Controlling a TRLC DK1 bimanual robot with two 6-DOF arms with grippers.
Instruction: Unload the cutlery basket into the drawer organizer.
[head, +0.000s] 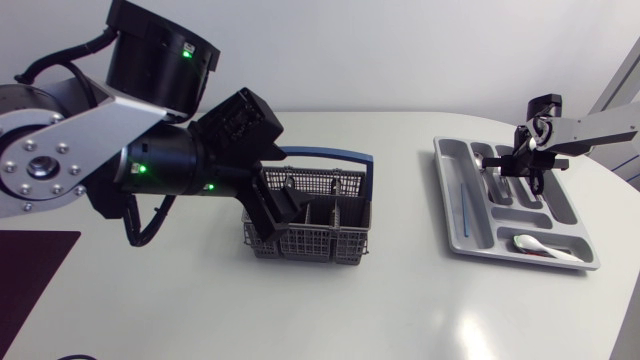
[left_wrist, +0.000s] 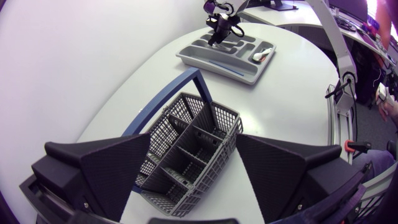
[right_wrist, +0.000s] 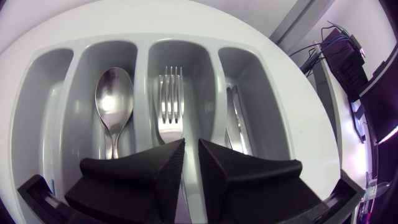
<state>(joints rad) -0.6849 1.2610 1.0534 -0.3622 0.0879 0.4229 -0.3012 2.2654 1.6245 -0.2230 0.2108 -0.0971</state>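
Observation:
The grey cutlery basket (head: 322, 238) with a blue handle stands mid-table, and I see no cutlery in its compartments (left_wrist: 186, 158). My left gripper (head: 283, 208) hangs open just above its left end, its broad fingers (left_wrist: 124, 168) spread on either side of it. At the right, the grey drawer organizer (head: 452, 215) holds a spoon (right_wrist: 114, 87), a fork (right_wrist: 170, 102) and a knife (right_wrist: 236, 124) in neighbouring slots. My right gripper (right_wrist: 191, 148) hovers low over the fork's handle, its fingers a narrow gap apart, and the fork lies flat in its slot.
A white utensil (head: 540, 247) lies in the organizer's front cross compartment. A thin blue item (head: 465, 200) rests in the long slot on its left. In the left wrist view the organizer (left_wrist: 211, 61) and the right gripper (left_wrist: 219, 30) are far beyond the basket.

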